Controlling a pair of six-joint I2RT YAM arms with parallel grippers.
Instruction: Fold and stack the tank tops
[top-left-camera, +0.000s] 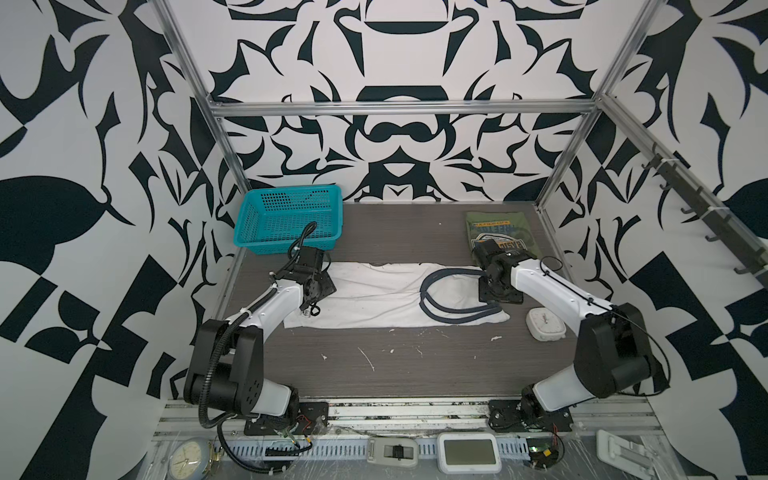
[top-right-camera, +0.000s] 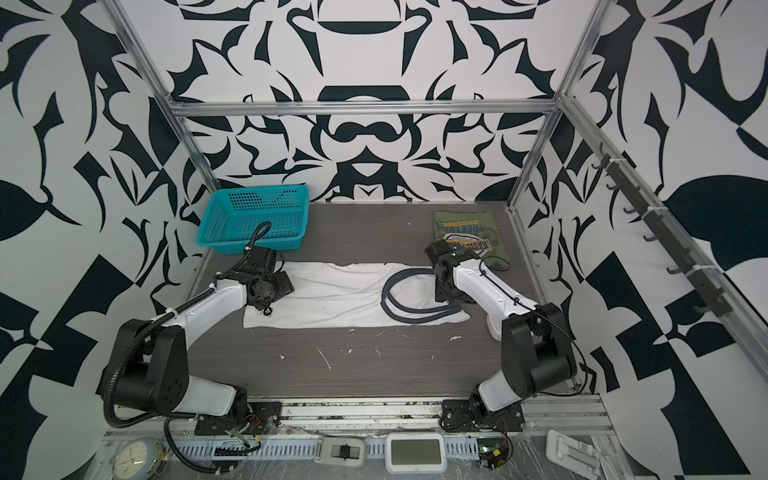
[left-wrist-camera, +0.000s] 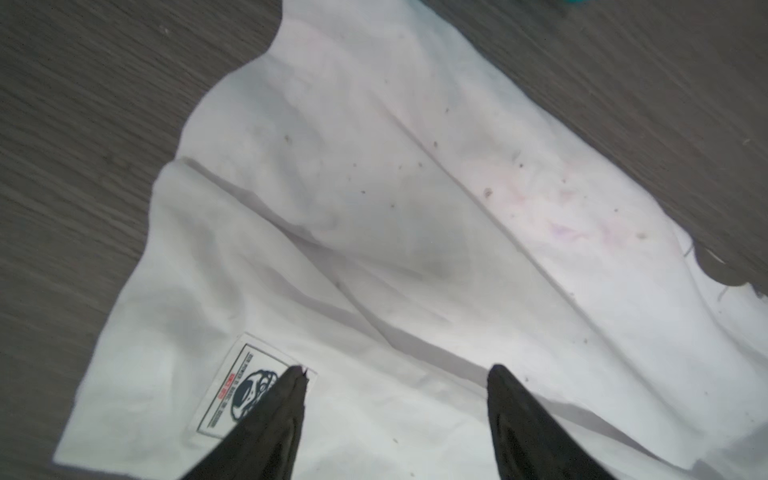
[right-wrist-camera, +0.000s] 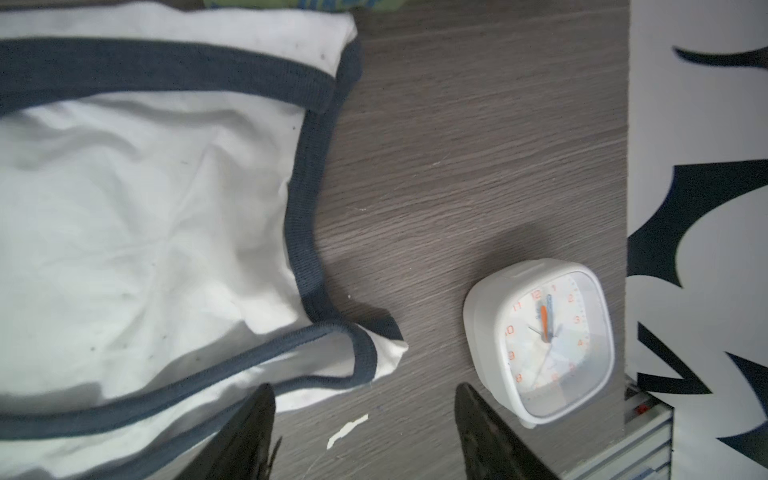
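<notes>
The left gripper (left-wrist-camera: 399, 370) hung with its jaws wide apart and nothing between them, low over the hem end of the white top (left-wrist-camera: 374, 208). One fingertip (left-wrist-camera: 297, 374) showed in front of a sewn label (left-wrist-camera: 232, 386); whether it touched the cloth could not be told.

The right gripper (right-wrist-camera: 363, 388) was likewise spread open and empty. One of its fingers sat over the navy trim (right-wrist-camera: 307, 199) at the strap end of the white top. The other was over bare desk (right-wrist-camera: 457, 145), with a white clock (right-wrist-camera: 540, 336) just beside it.

In both top views the white top (top-left-camera: 374, 295) lay flat as a long strip across the middle of the desk (top-left-camera: 395, 365), running from 9 to 3 o'clock. Its hem was under the left gripper (top-left-camera: 309, 309) at 9 o'clock. Its trimmed loops were at the 3 o'clock end, below the right gripper (top-left-camera: 498, 286).

The olive top (top-left-camera: 498, 226) lay folded at 1 o'clock on the desk, print up, just past the right gripper at its 12 o'clock. The arm hid whether the two tops touched. The clock (top-left-camera: 544, 324) sat at 4 o'clock from the right gripper. A teal basket (top-left-camera: 286, 220) stood at 11 o'clock on the desk.
</notes>
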